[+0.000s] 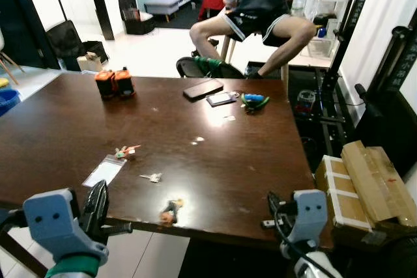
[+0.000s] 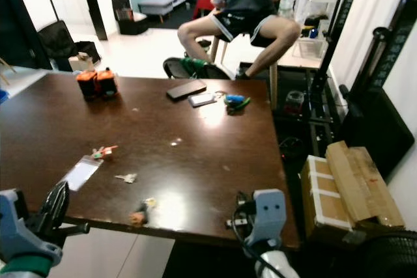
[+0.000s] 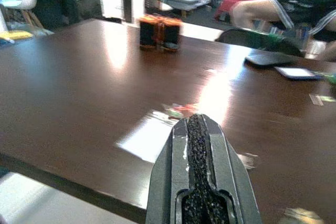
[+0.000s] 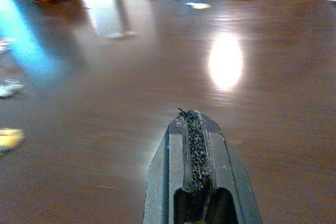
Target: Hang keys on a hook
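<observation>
The left gripper has its two black fingers clenched together with nothing between them, held just off the near edge of the dark brown wooden table, pointing across it. The right gripper is likewise pressed closed and empty, low over the table near its near right corner.

On the table, close to the near edge and between the two grippers, lies a small orange and yellow object, too blurred to name. A little further in lies a small silver key, flat on the wood and apart from everything else. Beside the key, towards the left side of the table, lies a clear plastic bag, flat, and what it holds cannot be made out; just beyond the bag sits a small cluster of pink and green bits. At the far left of the table stand two orange and black blocks, touching each other. At the far edge of the table lie a dark phone, a flat card-like device just beside it, and a green and blue item.

The tabletop is glossy and catches bright reflections. Past the table's far edge a person sits on a stool over a pale tiled floor. To the right of the table, on the floor, stands a taped cardboard box beside black metal stands
</observation>
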